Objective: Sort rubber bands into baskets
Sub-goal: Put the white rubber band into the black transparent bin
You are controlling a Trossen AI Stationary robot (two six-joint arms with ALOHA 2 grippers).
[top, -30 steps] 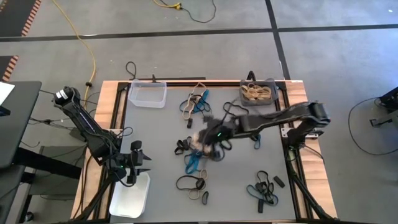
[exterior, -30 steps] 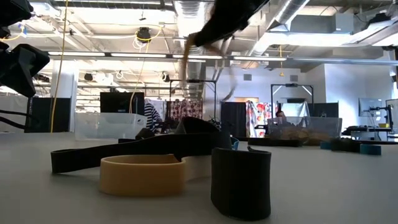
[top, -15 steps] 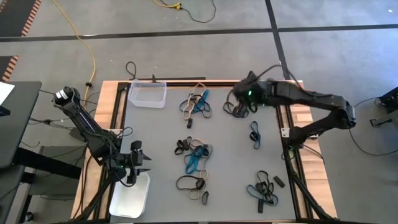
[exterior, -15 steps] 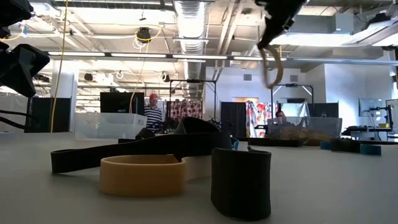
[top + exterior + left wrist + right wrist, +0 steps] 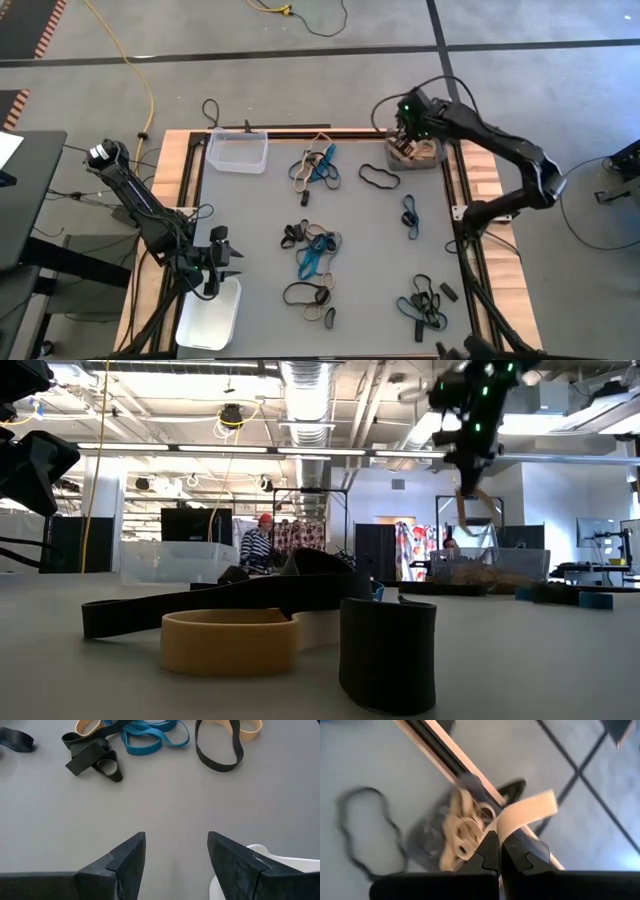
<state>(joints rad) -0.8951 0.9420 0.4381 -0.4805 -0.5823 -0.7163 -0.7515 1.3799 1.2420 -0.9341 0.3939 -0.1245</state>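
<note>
Rubber bands (image 5: pixel 318 252) are lying in loose clusters across the grey table (image 5: pixel 250 220), black, tan and teal mixed together. One tan band (image 5: pixel 527 810) is hanging pinched between the closed fingers of the right gripper (image 5: pixel 407 128), which is hovering directly above the dark grey basket (image 5: pixel 432 152) at the table's far right corner; that basket is already holding a heap of tan bands (image 5: pixel 462 827). A single black loop (image 5: pixel 379 178) is lying on the table just beside this basket, toward the middle. In the low view the right gripper (image 5: pixel 470 510) is dangling the tan band above the basket (image 5: pixel 490 568).

A second ago the right arm was holding the band well above the middle cluster; half a second ago it was swinging toward the far right corner with the band trailing, and it is now sitting over the grey basket.

The left gripper (image 5: pixel 212 262) is waiting with its fingers spread and empty beside the white basket (image 5: pixel 210 315) at the near left corner, unmoved. The clear basket (image 5: pixel 237 152) is standing at the far left.
</note>
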